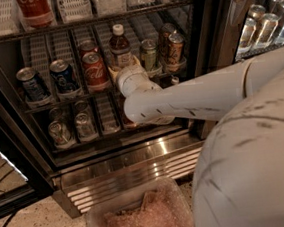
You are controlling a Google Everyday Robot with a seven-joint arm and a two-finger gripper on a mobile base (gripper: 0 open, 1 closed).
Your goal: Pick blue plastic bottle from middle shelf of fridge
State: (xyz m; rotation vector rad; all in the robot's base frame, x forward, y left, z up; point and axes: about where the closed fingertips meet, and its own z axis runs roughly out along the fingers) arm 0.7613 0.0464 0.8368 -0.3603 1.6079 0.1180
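Jaw state cannot be told: the gripper (126,71) sits against the lower body of the blue plastic bottle (119,43). That bottle stands upright in a white lane on the middle shelf (65,99) of the fridge (122,173), between red cans (95,70) and a green can (149,52). Blue cans (63,76) occupy the left lanes and gold-brown cans (175,47) the right. Silver cans (74,127) stand in the left lanes of the shelf below.

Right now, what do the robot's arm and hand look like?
The arm is a thick, smooth, off-white tube with rounded joints and faint dark seams; no cables show. Its hand, by the bottle on the middle shelf, is a rounded white knob edged in pale tan.
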